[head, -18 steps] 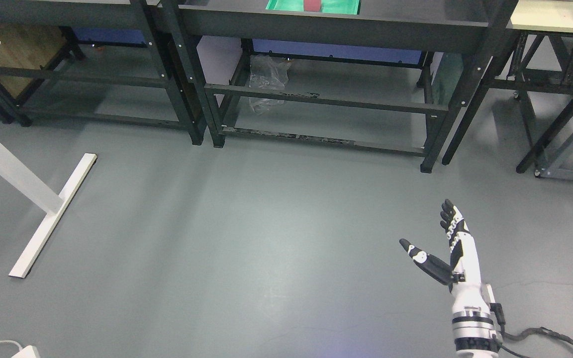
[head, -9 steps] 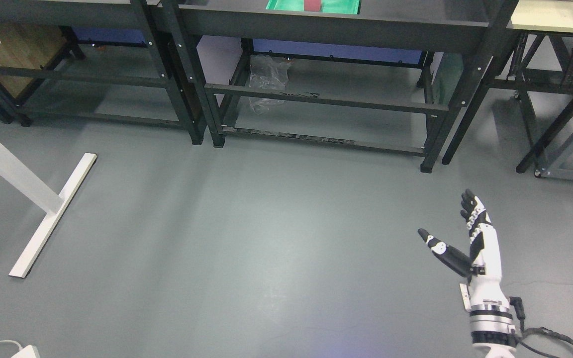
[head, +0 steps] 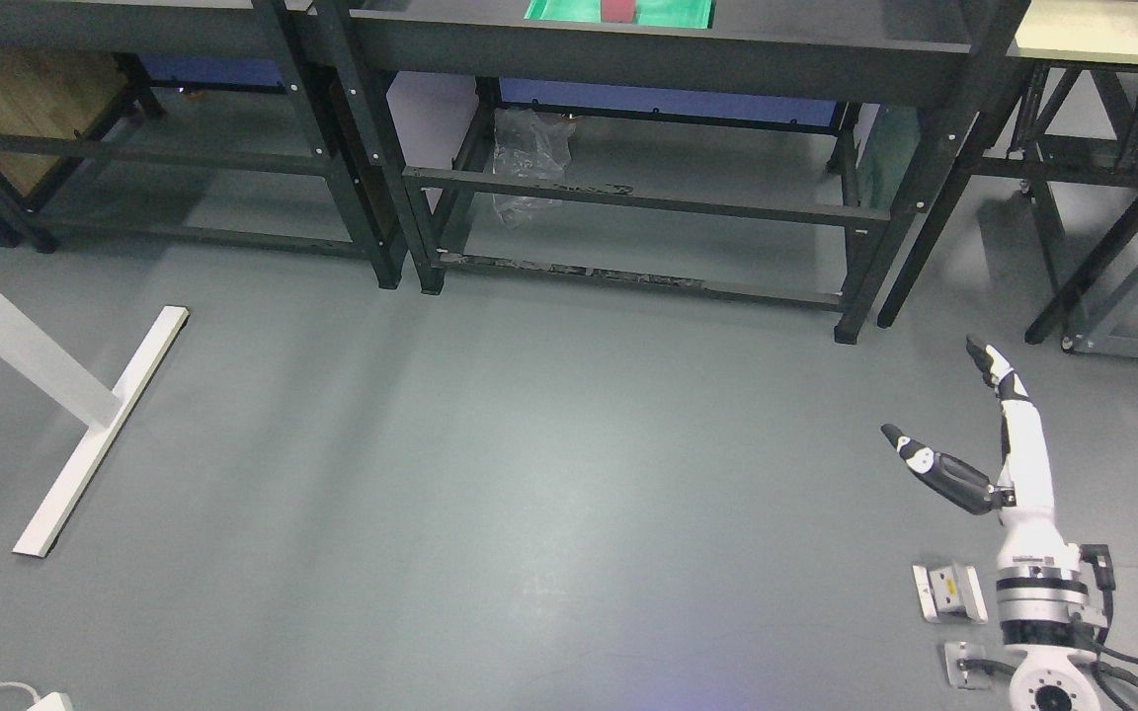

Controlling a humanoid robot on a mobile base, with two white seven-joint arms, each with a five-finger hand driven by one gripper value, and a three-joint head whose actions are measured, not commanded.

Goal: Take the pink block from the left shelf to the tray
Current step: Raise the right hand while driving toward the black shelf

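A green tray (head: 678, 12) lies on the dark shelf table (head: 668, 44) at the top edge of the head view. A pink-red block (head: 618, 10) stands in it, cut off by the picture's top edge. My right hand (head: 954, 415) is at the lower right, high above the grey floor, far from the tray. Its fingers (head: 992, 367) are stretched out and the thumb is spread apart, holding nothing. My left arm does not show.
Dark metal racks (head: 332, 148) line the back, with a crumpled plastic bag (head: 525, 158) underneath one. A white desk leg and foot (head: 100, 430) stand at the left. Small metal plates (head: 946, 592) lie on the floor beside my right wrist. A rack on castors (head: 1112, 316) stands at the right.
My right hand has moved right and further away above the floor, uncovering small plates beneath the wrist. The camera shifted slightly. The hand stays open.
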